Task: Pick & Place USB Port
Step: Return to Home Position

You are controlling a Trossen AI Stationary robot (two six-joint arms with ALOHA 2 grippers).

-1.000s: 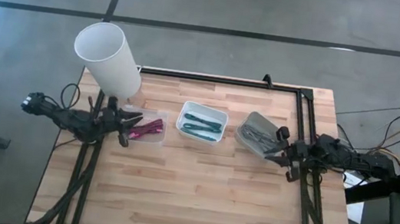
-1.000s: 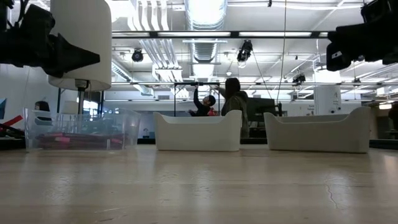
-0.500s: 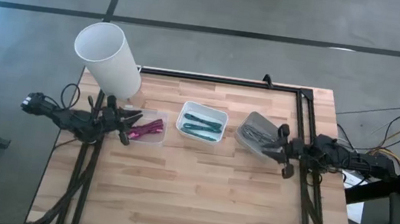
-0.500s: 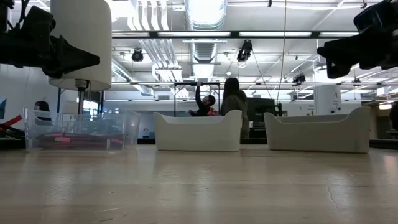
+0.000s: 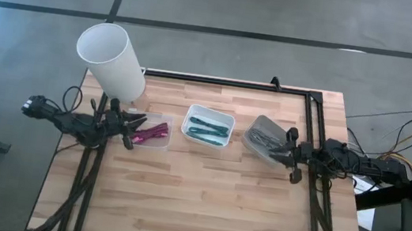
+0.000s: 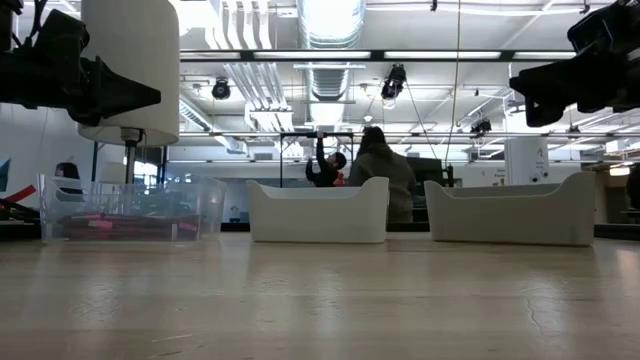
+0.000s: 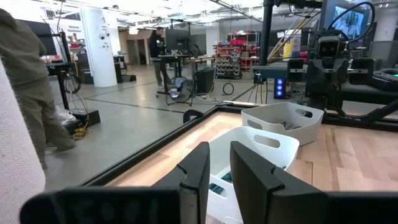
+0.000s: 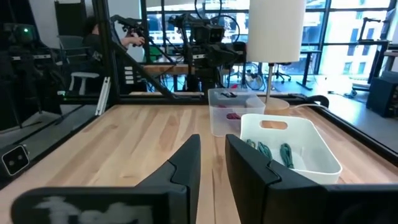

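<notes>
Gray bin (image 6: 510,218), right end of the row on the wooden table (image 5: 203,199), holds the dark charger cables (image 5: 269,141). No cable lies loose on the boards. White bin (image 5: 187,123), centre: green cables (image 5: 209,129). Clear bin (image 5: 161,145), left: pink cables (image 5: 154,131).

Sorting looks done. By my reckoning only parking the arms is left.

Left gripper (image 5: 130,131) hangs over the clear bin's left end, right gripper (image 5: 287,153) at the gray bin's right edge. Both are raised off the table, fingers a narrow slit apart, holding nothing.
</notes>
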